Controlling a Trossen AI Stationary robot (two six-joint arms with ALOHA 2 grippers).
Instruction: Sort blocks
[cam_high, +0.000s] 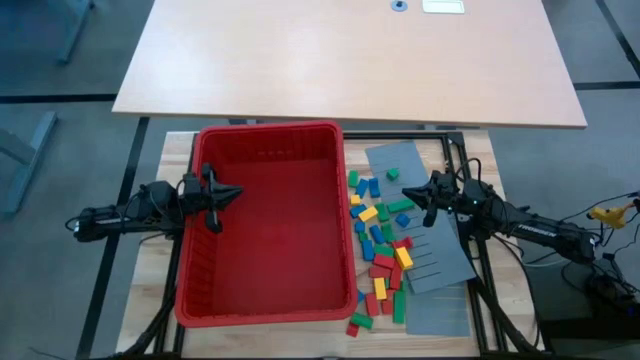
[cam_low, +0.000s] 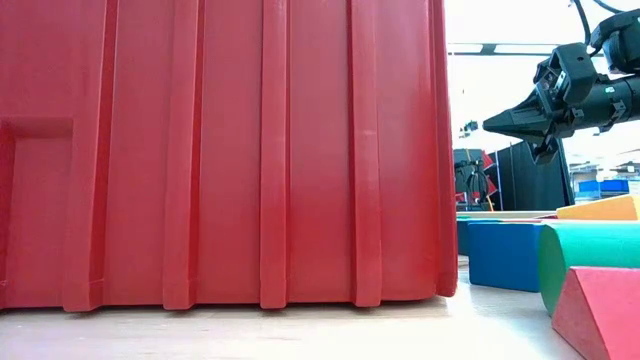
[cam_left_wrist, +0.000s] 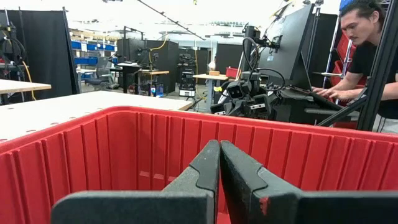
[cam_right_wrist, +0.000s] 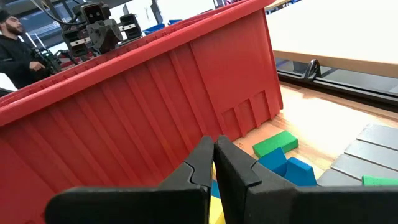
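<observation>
**Blocks strewn beside the bin, both grippers closed and empty**

We see the blocks (cam_high: 379, 243) lying in a loose band on the wooden table (cam_high: 160, 240), just beside the right wall of the red bin (cam_high: 262, 222). The band's long axis runs from 12 o'clock to 6 o'clock in the high view, from beside the bin's far right corner down past its near right corner. Within it the bricks point every way: a yellow block (cam_high: 368, 213) lies aslant, a green block (cam_high: 399, 306) near the bottom lies with its long axis along 12 to 6, and a red block (cam_high: 384, 261) lies closer to 3 to 9. Some blocks rest on the grey slotted panels (cam_high: 437, 260), which sit at 3 o'clock from the band; one small green block (cam_high: 393, 174) lies apart on the upper panel. We find no block inside the bin in the high view.

The right gripper (cam_high: 428, 196) hangs above the band's upper part, at 3 o'clock from the bin, pointing toward 9 o'clock. Its fingers (cam_right_wrist: 202, 163) are pressed together with nothing between them, and blue and green blocks show beyond their tips.

The left gripper (cam_high: 232, 193) is over the bin's left side, pointing toward 3 o'clock. Its fingers (cam_left_wrist: 208, 167) are likewise closed on nothing.

In the left wrist view a person (cam_left_wrist: 364, 56) sits beyond the table.
</observation>
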